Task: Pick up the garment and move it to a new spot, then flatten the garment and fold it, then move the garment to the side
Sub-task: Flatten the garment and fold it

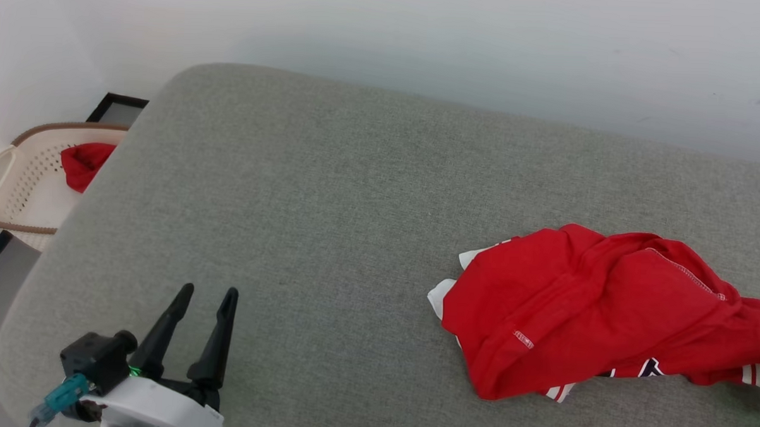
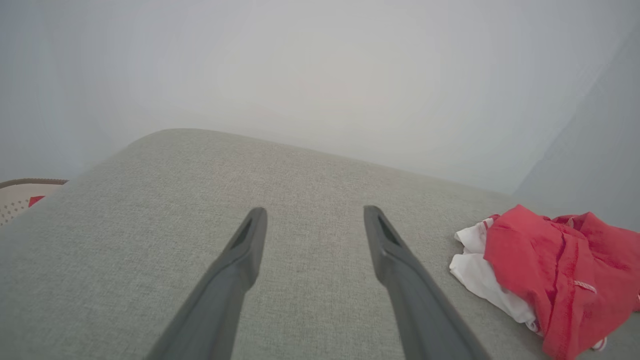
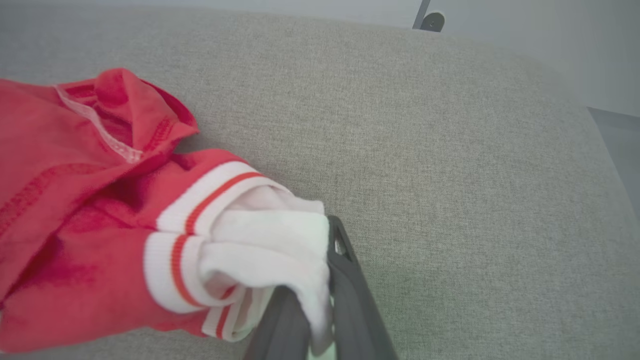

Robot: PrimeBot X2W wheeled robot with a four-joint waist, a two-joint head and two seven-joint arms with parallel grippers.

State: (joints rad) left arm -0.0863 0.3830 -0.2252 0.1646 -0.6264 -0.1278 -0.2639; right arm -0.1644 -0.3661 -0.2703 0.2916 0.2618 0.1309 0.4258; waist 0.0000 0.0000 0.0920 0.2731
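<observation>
Grey woven cushion [image 1: 330, 193] spans most of the head view. Crumpled at its lower right lies the red jersey [image 1: 579, 309]. A pale basket [image 1: 14, 182] at the left edge holds a red cloth [image 1: 84, 162]. At lower left, the left gripper [image 1: 209, 290] has its fingers spread apart above bare cushion. The right gripper [image 3: 320, 250] is clamped on the jersey's white sleeve fabric.
</observation>
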